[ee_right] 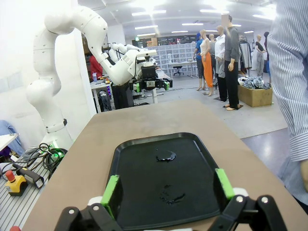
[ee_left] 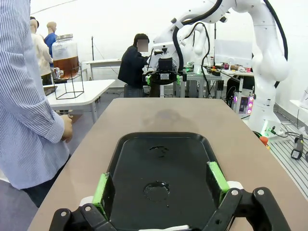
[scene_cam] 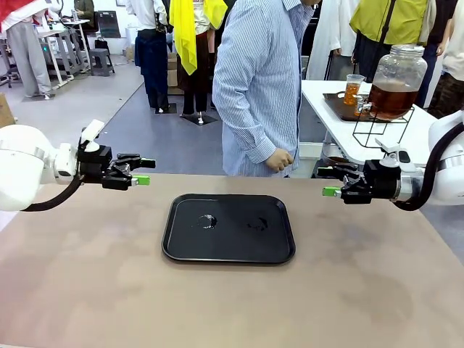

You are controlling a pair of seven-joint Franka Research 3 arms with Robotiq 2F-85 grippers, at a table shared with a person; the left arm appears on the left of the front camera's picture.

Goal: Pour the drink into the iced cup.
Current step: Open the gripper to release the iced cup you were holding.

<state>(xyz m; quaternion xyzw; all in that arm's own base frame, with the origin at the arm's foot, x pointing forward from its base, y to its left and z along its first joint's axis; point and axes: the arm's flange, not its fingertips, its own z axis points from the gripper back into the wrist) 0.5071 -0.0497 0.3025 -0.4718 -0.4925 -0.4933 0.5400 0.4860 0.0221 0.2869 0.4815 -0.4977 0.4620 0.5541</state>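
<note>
Both hands stand open and empty, fingers spread, hovering above the worktop (scene_cam: 87,290) on either side of the black tray (scene_cam: 228,228). The left hand (scene_cam: 141,171) points inward from the tray's left; the right hand (scene_cam: 331,182) points inward from its right. In each wrist view the tray lies directly ahead of and below the green pads (ee_left: 102,188), and two small wet patches mark its surface, one near each hand. No cup stands on the tray.

The drink (scene_cam: 391,98), a translucent amber-brown liquid, sits in a large glass dispenser jar (scene_cam: 397,80) on a wire stand (scene_cam: 377,127). This stands on a white side table (scene_cam: 341,119) beyond the far edge of the worktop, behind and past the right hand and well apart from the left hand. A small glass (scene_cam: 353,88) of the same colour stands on a dark tray just beside the jar. A person in a striped shirt (scene_cam: 257,87) stands between the worktop and that table, one hand (scene_cam: 278,160) hanging at the far edge.

Handling, as a judgement:
- The jar is probably heavy, rigid, smooth and fragile; it looks unsuited to a two-finger grip.
- The small glass is the likelier vessel: light, hard, slippery if wet. Grip it at mid-height, across its width, keeping it upright until it is over the target.
- Liquid will slosh; tilt slowly.
</note>
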